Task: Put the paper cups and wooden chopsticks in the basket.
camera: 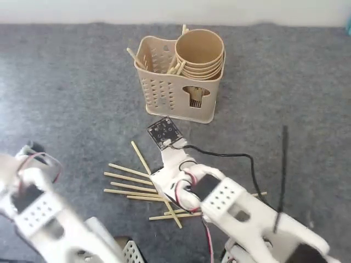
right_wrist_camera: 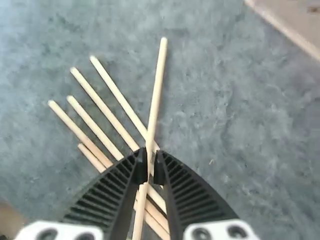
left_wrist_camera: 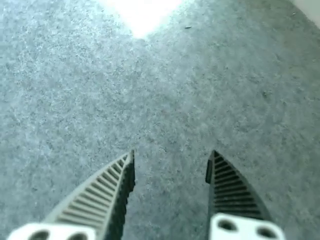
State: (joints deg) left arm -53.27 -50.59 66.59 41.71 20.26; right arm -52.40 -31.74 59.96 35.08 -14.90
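A beige slotted basket point(camera: 164, 93) stands at the back of the grey carpet. It holds a stack of paper cups point(camera: 200, 52) and a few wooden chopsticks point(camera: 174, 68). Several loose chopsticks point(camera: 127, 176) point(right_wrist_camera: 95, 112) lie fanned out on the carpet in front of it. My right gripper point(right_wrist_camera: 148, 161) point(camera: 164, 179) is down over that pile, shut on the one chopstick point(right_wrist_camera: 156, 95) that crosses over the others. My left gripper point(left_wrist_camera: 172, 159) is open above bare carpet with nothing between its fingers; its arm point(camera: 33, 208) sits at the near left.
A black cable point(camera: 230, 155) runs from the right arm across the carpet, and a thin dark cable stands up from the arm at the right. A pale strip of floor point(camera: 175, 8) borders the carpet's far edge.
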